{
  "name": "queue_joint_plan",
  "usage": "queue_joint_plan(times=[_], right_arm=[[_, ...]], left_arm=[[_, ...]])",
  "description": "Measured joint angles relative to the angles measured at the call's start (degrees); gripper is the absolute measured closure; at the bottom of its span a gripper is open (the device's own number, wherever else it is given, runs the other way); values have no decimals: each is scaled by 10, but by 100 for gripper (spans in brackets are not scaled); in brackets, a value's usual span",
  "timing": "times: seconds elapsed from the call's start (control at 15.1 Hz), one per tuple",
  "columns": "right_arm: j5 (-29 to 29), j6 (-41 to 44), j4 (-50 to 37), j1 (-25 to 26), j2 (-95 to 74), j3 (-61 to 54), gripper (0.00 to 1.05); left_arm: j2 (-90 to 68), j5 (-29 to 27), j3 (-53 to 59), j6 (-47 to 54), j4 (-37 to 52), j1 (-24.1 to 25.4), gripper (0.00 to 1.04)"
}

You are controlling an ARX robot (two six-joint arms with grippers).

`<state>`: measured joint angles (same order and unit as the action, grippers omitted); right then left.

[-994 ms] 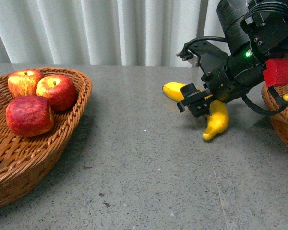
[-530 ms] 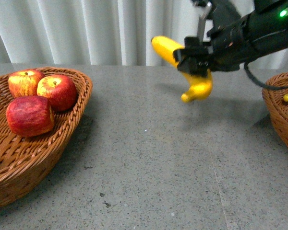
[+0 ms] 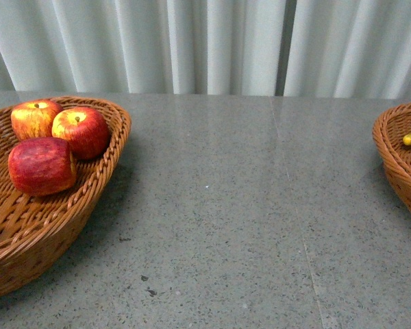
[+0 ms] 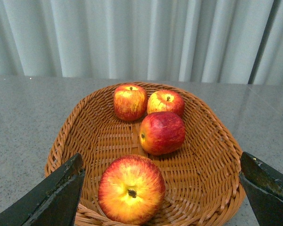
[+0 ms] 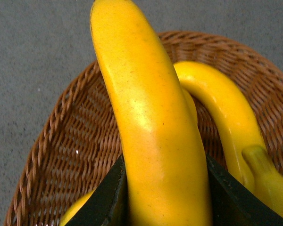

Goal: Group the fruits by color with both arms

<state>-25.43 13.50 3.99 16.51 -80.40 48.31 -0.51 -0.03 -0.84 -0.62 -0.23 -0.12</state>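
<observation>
Banana [image 5: 151,136] in right hand [image 5: 166,193] — above basket [image 5: 66,146]

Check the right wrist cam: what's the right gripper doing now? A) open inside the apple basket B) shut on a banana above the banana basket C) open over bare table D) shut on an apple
B: the right gripper clamps the banana between its fingers, over the wicker basket holding other bananas.

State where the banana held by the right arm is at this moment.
In the right wrist view, the held banana is clamped between the right gripper fingers, above the wicker basket with other bananas.
</observation>
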Motion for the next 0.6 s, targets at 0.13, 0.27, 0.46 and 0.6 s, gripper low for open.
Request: queue_joint_plan(times=[0.13, 0.27, 0.46, 0.6], right_arm=[[0, 7, 3, 6, 5, -9, 67], [-1, 18, 9, 9, 9, -18, 67], [1, 31, 22, 6, 17, -27, 67], [5, 32, 26, -16, 18, -28, 47]], left_arm=[[0, 0, 0, 0, 0, 0, 7], [0, 0, 0, 0, 0, 0, 7], [0, 0, 0, 0, 0, 0, 7], [0, 0, 0, 0, 0, 0, 7]])
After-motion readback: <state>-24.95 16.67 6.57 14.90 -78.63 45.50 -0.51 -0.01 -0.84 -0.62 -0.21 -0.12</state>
